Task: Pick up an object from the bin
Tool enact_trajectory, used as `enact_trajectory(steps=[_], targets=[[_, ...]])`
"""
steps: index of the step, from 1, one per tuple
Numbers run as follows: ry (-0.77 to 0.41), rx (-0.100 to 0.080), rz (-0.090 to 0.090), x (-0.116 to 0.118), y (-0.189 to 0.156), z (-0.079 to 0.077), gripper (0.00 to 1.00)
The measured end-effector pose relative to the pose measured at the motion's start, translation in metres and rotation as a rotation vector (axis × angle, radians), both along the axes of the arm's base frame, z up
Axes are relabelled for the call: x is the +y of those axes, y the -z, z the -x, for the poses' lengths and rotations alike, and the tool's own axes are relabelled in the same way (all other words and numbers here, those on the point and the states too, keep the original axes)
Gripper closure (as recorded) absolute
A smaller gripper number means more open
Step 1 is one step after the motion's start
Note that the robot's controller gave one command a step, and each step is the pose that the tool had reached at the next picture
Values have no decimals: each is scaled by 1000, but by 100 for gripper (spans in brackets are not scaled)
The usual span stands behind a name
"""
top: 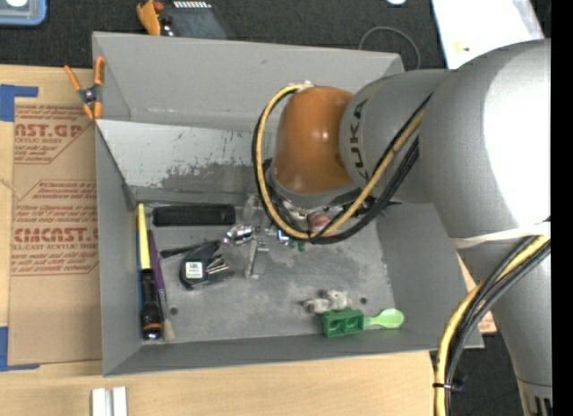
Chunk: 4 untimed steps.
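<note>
Small black plastic gadget with square white label (199, 270) lies mid-left on grey metal bin (358, 258) floor, just beside metal gripper (251, 242); gripper open or closed, can't tell. Likely light, rigid, slightly slick; pinch across its narrow body.

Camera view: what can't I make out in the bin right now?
- Bin floor beneath the orange wrist cover: hidden by the arm.
- Small grey lump beside the green block: too small to identify.
- Dark item with a pale label, on the floor's left: too small to name.
- Much of the right wall: covered by the arm.
</note>
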State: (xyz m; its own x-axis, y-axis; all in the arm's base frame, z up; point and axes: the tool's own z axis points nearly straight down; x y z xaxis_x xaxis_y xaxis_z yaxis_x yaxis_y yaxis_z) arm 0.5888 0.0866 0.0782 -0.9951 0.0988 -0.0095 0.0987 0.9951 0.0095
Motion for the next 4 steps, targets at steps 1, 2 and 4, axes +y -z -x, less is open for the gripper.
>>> enact_trajectory(steps=[1,2,4], targets=[[0,0,0,4,6,20,0],[2,-1,0,11,6,24,0],[-122,-13,-2,62,-62,30,0]])
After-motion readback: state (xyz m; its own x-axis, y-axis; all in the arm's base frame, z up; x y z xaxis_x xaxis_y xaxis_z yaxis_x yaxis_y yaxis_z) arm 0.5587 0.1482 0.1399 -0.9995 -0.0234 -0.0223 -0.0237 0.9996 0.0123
